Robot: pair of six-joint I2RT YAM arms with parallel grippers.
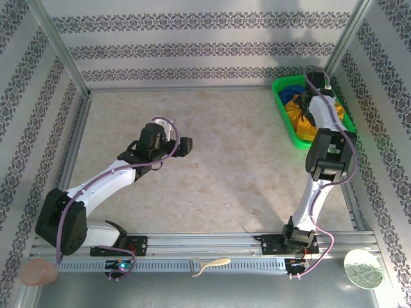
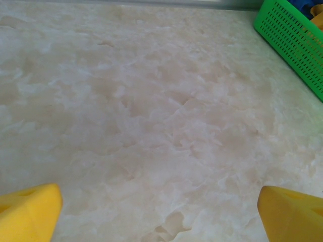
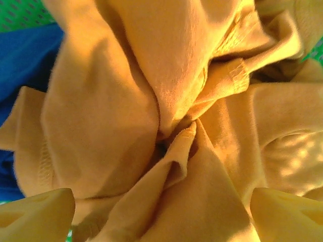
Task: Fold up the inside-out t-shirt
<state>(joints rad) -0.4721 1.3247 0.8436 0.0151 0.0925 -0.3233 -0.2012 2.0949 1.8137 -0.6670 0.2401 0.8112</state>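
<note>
T-shirt: the orange-yellow t-shirt (image 3: 126, 101) lay bunched, hems showing, in the green basket (image 1: 283, 114) beside a blue garment (image 3: 25, 55).
Basket: at the counter's (image 1: 225, 173) far right corner.
Right tool (image 3: 161, 217): spread wide over the folds, clamping nothing.
Left tool (image 2: 160, 212): fully spread, empty, above bare counter.
Room: broad bare surface between the arms.

L arm (image 1: 109, 176): base at near-left corner of table (image 1: 225, 179), elbow bent, forearm angled twd table centre, wrist tilted down. L gripper (image 1: 185, 147) points right, jaws fully apart, yellow pads (image 2: 30, 209) at both lower corners of wrist view, empty. R arm (image 1: 319, 173): base near-right, stretched along right edge to far-right corner, wrist pitched down. R gripper (image 3: 161, 212) jaws wide apart.
</note>
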